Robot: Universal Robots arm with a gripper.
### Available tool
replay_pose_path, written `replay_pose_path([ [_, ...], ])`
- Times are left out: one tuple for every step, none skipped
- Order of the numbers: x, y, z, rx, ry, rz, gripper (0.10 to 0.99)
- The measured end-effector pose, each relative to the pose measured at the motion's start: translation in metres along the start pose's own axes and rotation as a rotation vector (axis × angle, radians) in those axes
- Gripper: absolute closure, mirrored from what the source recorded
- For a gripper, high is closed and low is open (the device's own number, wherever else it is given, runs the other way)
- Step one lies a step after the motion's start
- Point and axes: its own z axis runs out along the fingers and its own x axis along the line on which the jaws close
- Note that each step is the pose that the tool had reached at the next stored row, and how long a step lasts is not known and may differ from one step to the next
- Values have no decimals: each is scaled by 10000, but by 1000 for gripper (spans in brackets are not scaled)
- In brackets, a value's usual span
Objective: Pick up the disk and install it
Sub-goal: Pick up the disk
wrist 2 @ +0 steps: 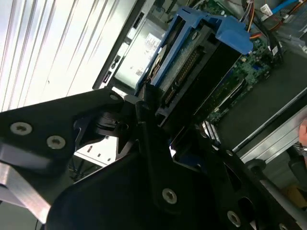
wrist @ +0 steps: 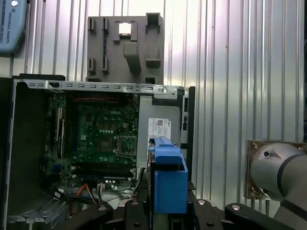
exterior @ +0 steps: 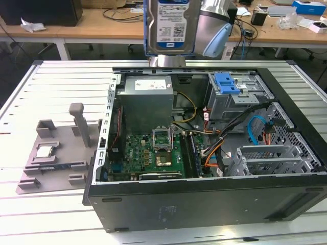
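The black gripper (wrist 2: 151, 110), clamped on the flat silver metal disk (exterior: 170, 25) in its blue plastic frame, should keep it square for the grey metal cage (exterior: 225, 104)

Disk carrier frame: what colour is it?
Blue. The carrier frame shows best in the first wrist view.

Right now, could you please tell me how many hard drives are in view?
1: the disk, held upright in the pincer above the open case. More could be hidden inside the case.
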Motion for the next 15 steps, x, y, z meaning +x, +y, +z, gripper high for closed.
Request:
replay_pose_path([
  [2,-46,-3,-1,0,1,725],
  [4,-97,-5,-2,0,0,725],
  [6,-142,-8,-2,-1,1,725],
  [8,-195,-10,-3,-2,0,725],
  [9,-234,-12,-4,-2,1,725],
  [11,-290,-15,-4,-3,-1,725],
  [13,-335,-17,-6,-3,0,725],
  [15,-405,-22,-7,-1,-1,725],
  [17,-449,-25,-9,0,1,725],
  [19,-494,-28,-10,-1,-1,725],
  [22,-577,-32,-12,0,0,725],
  [24,-636,-36,-13,0,0,725],
  [26,-678,-38,-13,-1,0,725],
  [27,-724,-41,-14,-1,0,725],
  [29,-767,-43,-15,-1,1,725],
])
